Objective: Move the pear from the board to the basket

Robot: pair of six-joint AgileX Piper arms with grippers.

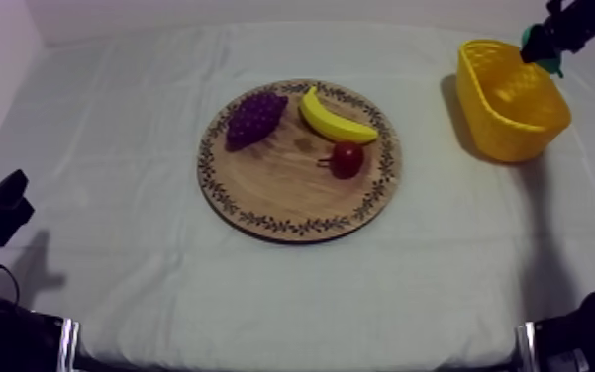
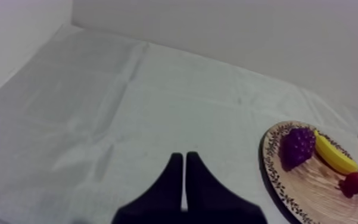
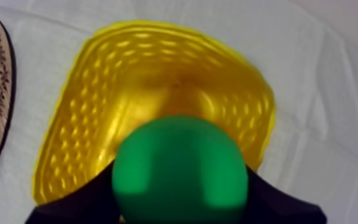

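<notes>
The grey-white cloth (image 1: 133,188) spread wide around the round patterned wooden board (image 1: 281,203). By the far right edge, the right gripper (image 1: 546,47) clasped the green toy pear (image 3: 180,173) above the yellow basket (image 1: 504,137). The left gripper (image 2: 184,179) rested closed, empty.

On the grey-white cloth (image 1: 143,148) we see the round wooden board (image 1: 281,193) near the middle of the table. On the board, the grapes (image 1: 254,117) lie at 10 o'clock and the banana (image 1: 334,121) at 1 o'clock, their near ends close together. The small red fruit (image 1: 347,158) sits at 3 o'clock, just below the banana. The yellow basket (image 1: 504,134) stands well apart from the board, at its 2 o'clock. Our right gripper (image 1: 539,47) reaches in from the table's 2 o'clock and hangs over the basket's rim at 1 o'clock, closed on the green pear (image 1: 551,67). Our left gripper (image 1: 9,193) rests at the table's 8 o'clock, far from the board.
</notes>
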